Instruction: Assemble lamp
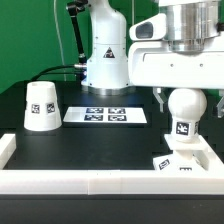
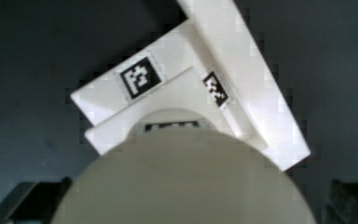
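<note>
the gripper point(image 1: 186, 82) hangs with jaws spread wide above the bulb point(image 1: 185, 104), holding nothing. the bulb stands upright in the base point(image 1: 178, 161), which sits against the table's right side wall point(image 1: 100, 178) for bracing. the shade point(image 1: 40, 106) waits near the exterior view's left edge.

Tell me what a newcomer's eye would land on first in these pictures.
First comes the round bulb standing on the base block at the exterior view's right, directly under the arm's gripper, whose jaws stand open around it. Next is the cone shade, alone at the exterior view's left. Between them, further back, lies the marker board, flat on the dark table.
</note>
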`<state>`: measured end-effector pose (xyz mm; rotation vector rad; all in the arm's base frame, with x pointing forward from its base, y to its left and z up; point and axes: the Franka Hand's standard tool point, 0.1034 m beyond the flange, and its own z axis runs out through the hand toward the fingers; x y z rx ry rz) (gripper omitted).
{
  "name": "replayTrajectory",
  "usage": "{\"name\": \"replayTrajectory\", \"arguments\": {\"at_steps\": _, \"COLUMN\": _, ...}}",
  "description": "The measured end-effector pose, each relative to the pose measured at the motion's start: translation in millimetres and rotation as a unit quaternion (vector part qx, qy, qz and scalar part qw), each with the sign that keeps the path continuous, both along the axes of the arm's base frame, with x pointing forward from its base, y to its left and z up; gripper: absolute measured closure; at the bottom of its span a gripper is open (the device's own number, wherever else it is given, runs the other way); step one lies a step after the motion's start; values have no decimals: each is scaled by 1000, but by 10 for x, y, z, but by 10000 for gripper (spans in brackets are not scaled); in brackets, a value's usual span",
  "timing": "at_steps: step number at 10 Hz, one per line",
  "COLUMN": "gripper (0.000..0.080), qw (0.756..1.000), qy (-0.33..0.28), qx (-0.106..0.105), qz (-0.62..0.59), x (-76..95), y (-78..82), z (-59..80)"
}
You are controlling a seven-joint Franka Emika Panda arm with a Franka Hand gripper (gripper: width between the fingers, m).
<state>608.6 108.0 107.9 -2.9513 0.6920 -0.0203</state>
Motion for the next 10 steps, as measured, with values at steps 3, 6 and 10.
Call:
{"name": "replayTrajectory", "arguments": {"at_steps": 3, "gripper": 100, "qw": 996, "qy": -7, "qx": -3, "qz": 90, "x": -1, "y": -9, "z": 3}}
{"name": "replayTrajectory", "arguments": {"at_steps": 6, "gripper": 100, "qw": 971, "qy": -30, "qx": -16, "qz": 235, "x": 13, "y": -22, "z": -2}}
{"name": "replayTrajectory", "arguments": {"at_steps": 10, "gripper": 100, "qw": 899, "qy": -62, "qx": -52, "qz": 430, "x": 91, "y": -21, "z": 44}}
